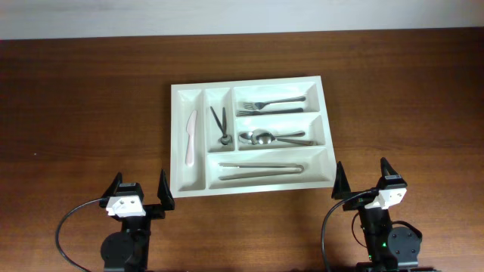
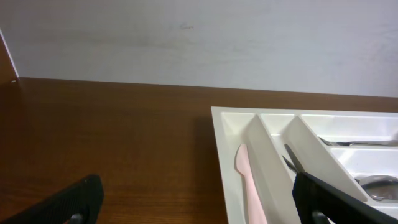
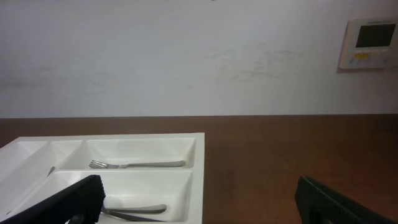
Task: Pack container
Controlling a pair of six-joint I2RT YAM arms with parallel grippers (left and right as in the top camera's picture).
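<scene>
Since both the left gripper [image 1: 139, 185] and right gripper [image 1: 362, 177] sit wide open and empty nearest us, we reckon packing's basically done: the cutlery tray [image 1: 257, 186] just beyond, mid table [image 1: 76, 113], has every compartment filled. We can't make out the dark item [image 1: 220, 125] one slot over from the pink knife [image 1: 189, 136], though.

A robot lab or test room in a plain, office-like space. On the dark wooden table [image 1: 76, 113] the left arm [image 1: 127, 243] sits at 7 o'clock and the right arm [image 1: 389, 240] at 5 o'clock, with black cables [image 1: 62, 230] looping beside them. The bare white wall [image 3: 186, 56] carries a control panel [image 3: 371, 42] at 2 o'clock, and the container [image 1: 257, 186] is the one household thing
</scene>
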